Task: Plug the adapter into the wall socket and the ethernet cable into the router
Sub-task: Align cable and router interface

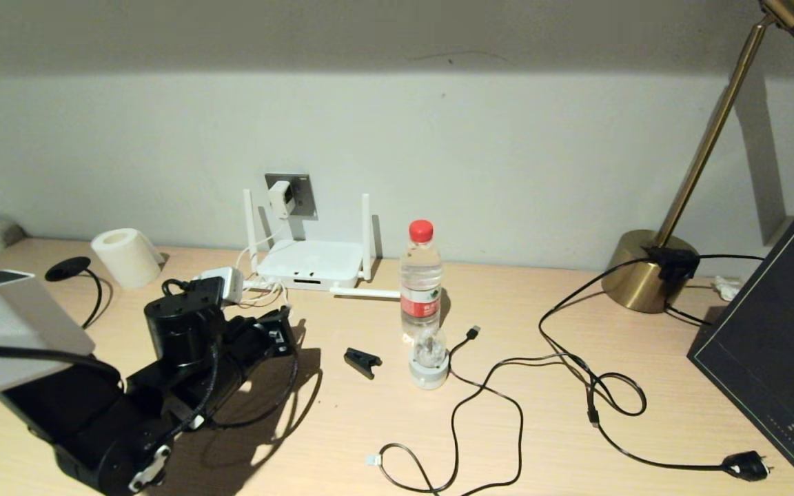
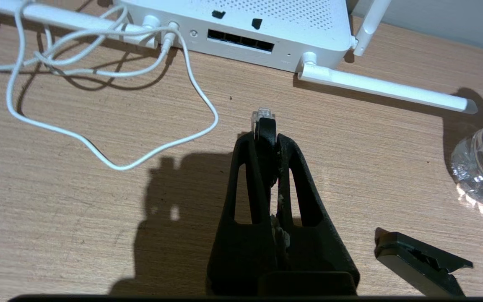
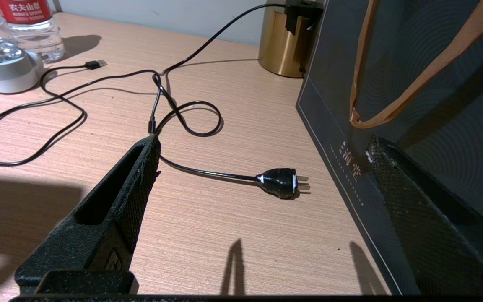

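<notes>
**Ethernet plug held short of the router ports**

Ethernet cable (image 2: 265,126) is pinched in my left claw (image 2: 266,138), fingers closed tight on it with only the clear tip poking past them. The router (image 2: 241,21) lies ahead, its dark port slot (image 2: 240,40) facing me, a bare strip of desk between tip and slot. As I judge it, the plug must go in square and level with one opening, clear of the white cord (image 2: 99,155) looped beside the router. The adapter (image 1: 280,198) already sits in the socket (image 1: 300,193) above the router. My right claw (image 3: 262,209) idles wide open and empty, far off.
</notes>
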